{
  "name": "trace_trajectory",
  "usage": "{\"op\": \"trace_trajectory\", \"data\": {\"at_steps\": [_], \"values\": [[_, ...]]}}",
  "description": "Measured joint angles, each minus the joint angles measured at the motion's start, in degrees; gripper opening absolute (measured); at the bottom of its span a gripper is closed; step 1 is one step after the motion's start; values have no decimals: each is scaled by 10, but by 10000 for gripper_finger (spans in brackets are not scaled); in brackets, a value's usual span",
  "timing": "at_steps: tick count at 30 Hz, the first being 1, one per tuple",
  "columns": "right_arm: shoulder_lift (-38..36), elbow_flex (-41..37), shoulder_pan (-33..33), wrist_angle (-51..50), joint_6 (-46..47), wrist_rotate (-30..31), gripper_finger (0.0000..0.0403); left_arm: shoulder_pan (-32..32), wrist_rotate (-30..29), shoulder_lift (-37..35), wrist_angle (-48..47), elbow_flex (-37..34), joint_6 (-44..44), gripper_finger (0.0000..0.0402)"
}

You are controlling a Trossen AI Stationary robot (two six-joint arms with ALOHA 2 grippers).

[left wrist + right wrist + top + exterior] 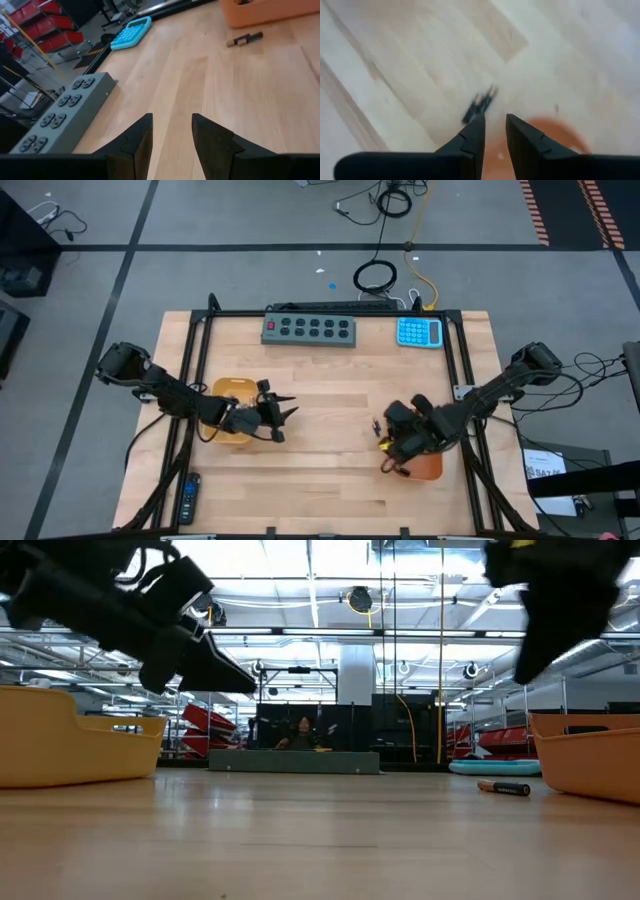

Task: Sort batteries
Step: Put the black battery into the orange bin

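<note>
The right gripper (392,442) hangs over the near rim of the orange tray (428,467), at the side that faces the middle of the table. In its own wrist view the two fingers stand a little apart, with only the tray and bare wood in the gap, so it holds nothing. Two batteries (243,39), dark with copper-coloured ends, lie side by side on the table (330,410) just beside this tray, on its centre-facing side, and do not touch it. In the low view the same batteries rest on the wood in front of the tray wall.

The left gripper (171,131) is far from the orange tray, next to the yellow tray (232,425) on the opposite side of the table. Its fingers are also partly open and empty.

I judge that one of the loose batteries is the next thing to sort. The risk is that it rolls. It is a small cylinder on smooth wood, and a fingertip that comes down a little beside it can push it away, or wedge it against the tray wall. The narrow gap between the fingers also leaves little margin for a clean approach.
</note>
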Motion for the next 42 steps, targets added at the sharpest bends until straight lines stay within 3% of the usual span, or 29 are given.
{"op": "trace_trajectory", "data": {"at_steps": [4,11,24,35,42], "values": [[0,10,-61,38,-88,-17,70,4,9,0,87,-46,1,146],[31,10,-155,125,-198,-91,70,3,10,0,100,-63,15,146],[129,10,-231,130,-195,-241,71,3,28,0,86,-63,10,146],[143,29,-246,84,-182,-282,71,3,31,0,87,-63,10,146],[193,136,-246,-46,-239,-250,76,3,33,0,87,-63,10,146]]}}
